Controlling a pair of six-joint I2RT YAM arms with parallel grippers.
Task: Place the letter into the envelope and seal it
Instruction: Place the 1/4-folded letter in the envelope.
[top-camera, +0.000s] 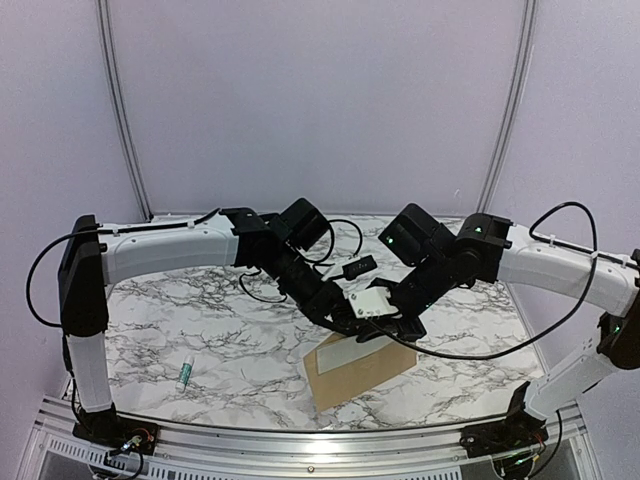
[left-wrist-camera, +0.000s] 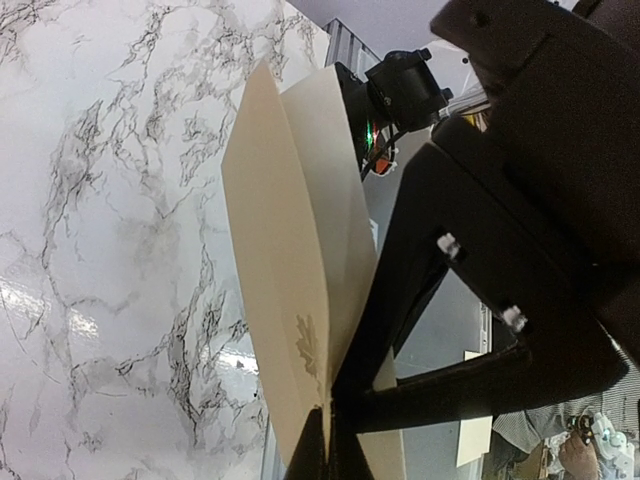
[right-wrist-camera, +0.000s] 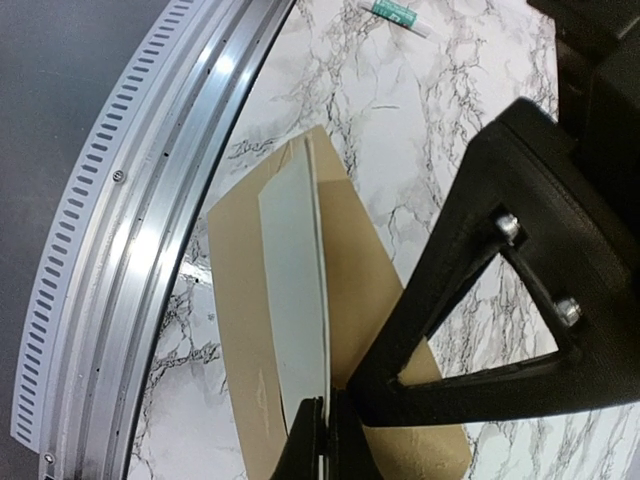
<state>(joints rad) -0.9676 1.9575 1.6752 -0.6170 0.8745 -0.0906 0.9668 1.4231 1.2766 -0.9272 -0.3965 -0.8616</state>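
Letter and open envelope held off the counter at centre, betw. both arms. L fingers closed, pinching the edge of the envelope; ornamental border visible nr the grip. R fingers closed on the white letter, seen edge-on in R wrist view. Envelope is held up off the counter, skewed, close to front rail. Letter not yet in envelope; contact w/ it can't be told. White/green tube on counter, well apart to L.
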